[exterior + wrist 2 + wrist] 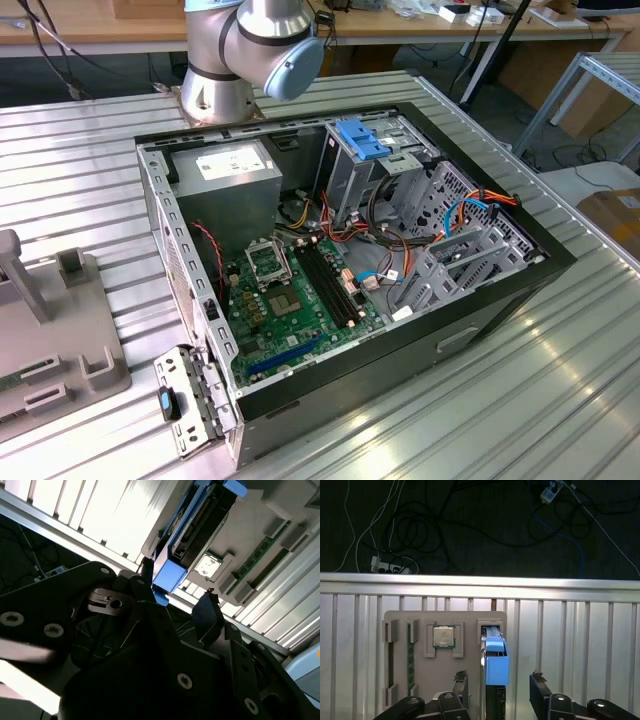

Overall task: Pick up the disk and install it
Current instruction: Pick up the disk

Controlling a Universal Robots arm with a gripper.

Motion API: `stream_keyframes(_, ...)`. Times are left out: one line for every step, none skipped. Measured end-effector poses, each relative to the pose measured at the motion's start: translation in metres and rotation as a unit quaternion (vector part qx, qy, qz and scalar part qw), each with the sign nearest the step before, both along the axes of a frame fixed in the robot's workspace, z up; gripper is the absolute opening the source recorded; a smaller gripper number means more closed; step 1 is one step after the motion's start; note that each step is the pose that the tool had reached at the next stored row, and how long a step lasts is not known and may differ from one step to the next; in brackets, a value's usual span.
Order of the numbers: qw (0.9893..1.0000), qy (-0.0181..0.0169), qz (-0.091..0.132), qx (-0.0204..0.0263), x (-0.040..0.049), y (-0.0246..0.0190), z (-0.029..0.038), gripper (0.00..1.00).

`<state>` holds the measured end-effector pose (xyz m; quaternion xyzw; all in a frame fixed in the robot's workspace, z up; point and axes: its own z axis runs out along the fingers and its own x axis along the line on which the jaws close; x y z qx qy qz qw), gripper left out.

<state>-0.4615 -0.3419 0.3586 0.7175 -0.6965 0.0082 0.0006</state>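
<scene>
Slatted table, end effector (parted) straddling disk

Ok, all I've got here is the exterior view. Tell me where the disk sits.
Observer: The disk stands on edge in a slot of the grey holder tray, as the first wrist view shows.
Operator: Now report the grasp.
Observer: The gripper is open, with one finger on each side of the disk and a gap showing on both sides.
Operator: List what lies next to it.
Observer: A square processor chip lies flat in the tray pocket beside the disk.
</scene>
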Motion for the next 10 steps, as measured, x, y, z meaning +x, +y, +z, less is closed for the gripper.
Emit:
stream_keyframes(1.0000,0.0000,0.000,0.0000,0.0000,0.0001,0.0000,0.60)
stream_keyframes(1.0000,0.0000,0.000,0.0000,0.0000,0.0001,-0.0001,0.60)
stream_keyframes(1.0000,0.0000,0.000,0.0013,-0.0002,0.0003,-0.0033,0.60)
stream_keyframes(1.0000,0.0000,0.000,0.0016,-0.0003,0.0002,-0.0064,0.60)
stream_keyframes(1.0000,0.0000,0.000,0.0019,-0.0005,0.0002,-0.0103,0.60)
stream_keyframes(1.0000,0.0000,0.000,0.0023,-0.0007,0.0001,-0.0139,0.60)
stream_keyframes(1.0000,0.0000,0.000,0.0024,-0.0007,0.0001,-0.0164,0.60)
stream_keyframes(1.0000,0.0000,0.000,0.0025,-0.0008,0.0001,-0.0184,0.60)
stream_keyframes(1.0000,0.0000,0.000,0.0027,-0.0008,0.0000,-0.0202,0.60)
stream_keyframes(1.0000,0.0000,0.000,0.0028,-0.0008,0.0000,-0.0221,0.60)
